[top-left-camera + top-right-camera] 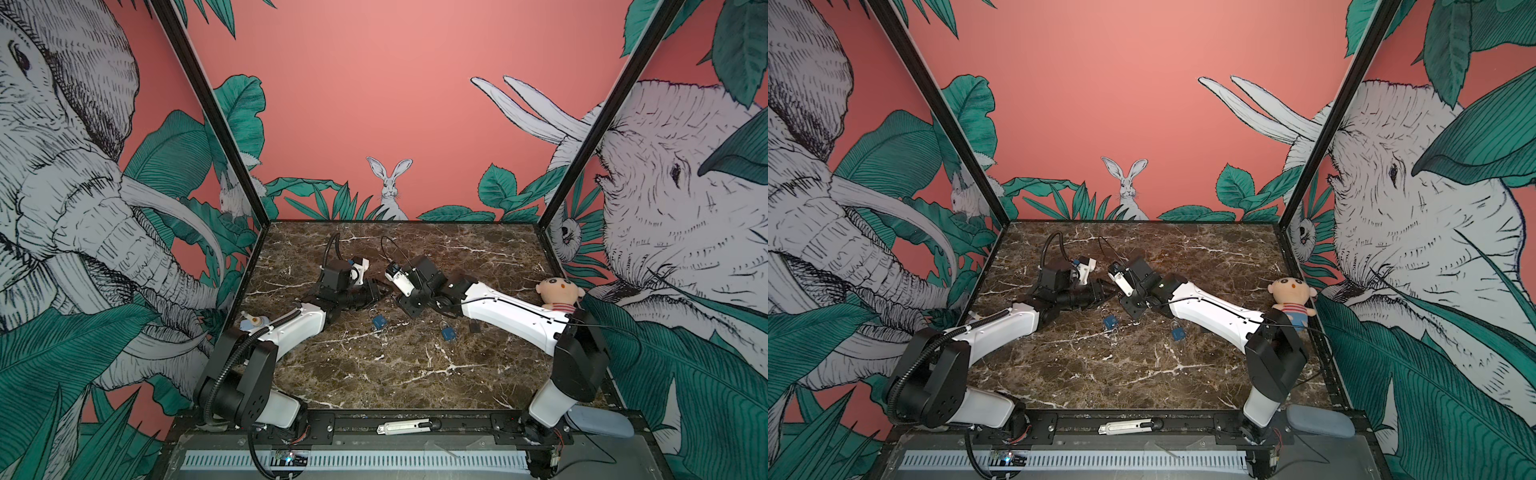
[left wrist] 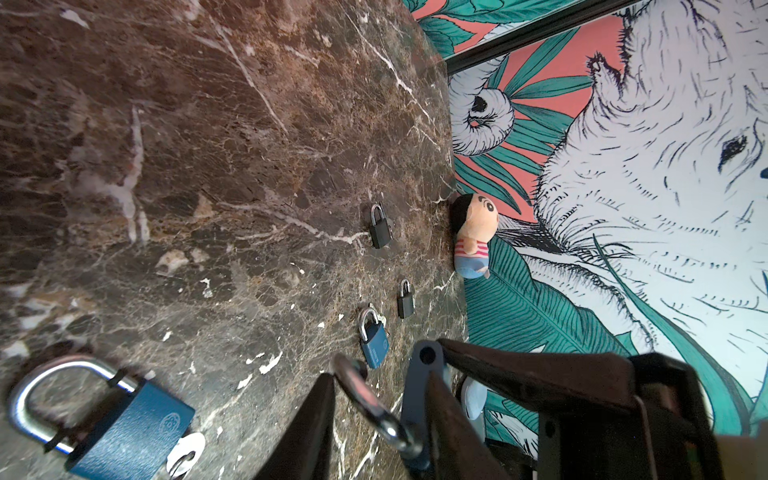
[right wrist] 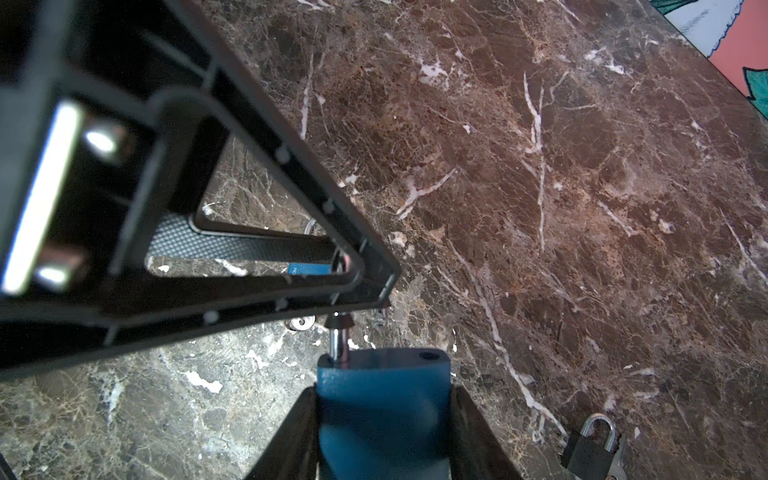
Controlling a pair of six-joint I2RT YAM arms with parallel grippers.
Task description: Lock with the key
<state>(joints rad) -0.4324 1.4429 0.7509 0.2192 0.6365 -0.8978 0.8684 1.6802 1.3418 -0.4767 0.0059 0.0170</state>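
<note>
My right gripper (image 3: 382, 390) is shut on the body of a blue padlock (image 3: 382, 399) held above the marble. The padlock's shackle (image 2: 365, 395) is swung open, with one hole in the body top left bare. My left gripper (image 2: 380, 378) is part open around that shackle and the edge of the body. In both top views the two grippers meet at mid-table (image 1: 390, 294) (image 1: 1113, 291). A silvery-white key (image 2: 187, 451) (image 3: 301, 322) sticks out of the bottom of a second blue padlock (image 2: 124, 428) lying on the table below them.
A third blue padlock (image 1: 448, 333) (image 2: 374, 343) and two black padlocks (image 2: 380, 228) (image 2: 406, 301) lie on the table toward the right. A plush doll (image 1: 559, 295) leans at the right wall. A small bottle (image 1: 254, 322) sits at the left edge.
</note>
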